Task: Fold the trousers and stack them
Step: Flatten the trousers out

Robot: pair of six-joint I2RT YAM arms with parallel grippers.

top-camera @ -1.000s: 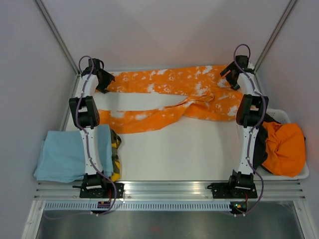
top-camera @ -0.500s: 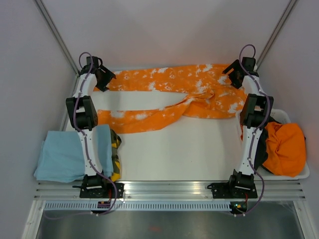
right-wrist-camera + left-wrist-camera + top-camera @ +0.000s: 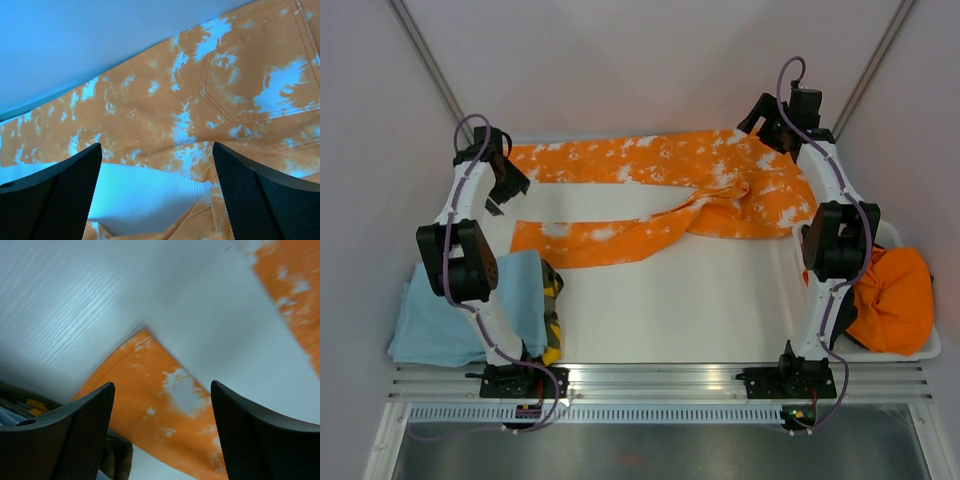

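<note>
Lying spread across the far half of the table (image 3: pixel 650 300), the orange white-blotched trousers (image 3: pixel 660 165) have the waist toward 2 o'clock and both legs running toward 9 o'clock; left gripper (image 3: pixel 161 385) hangs above the leg ends at 10 o'clock, jaws wide apart, holding nothing; right gripper (image 3: pixel 156 145) sits above the waist at 1 o'clock, likewise spread and empty.

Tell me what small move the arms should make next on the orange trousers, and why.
Probably lower the left claw onto the near leg's cuff: it and the right claw are open and empty, the trousers lie unfolded, and that cuff sits right under it.
</note>
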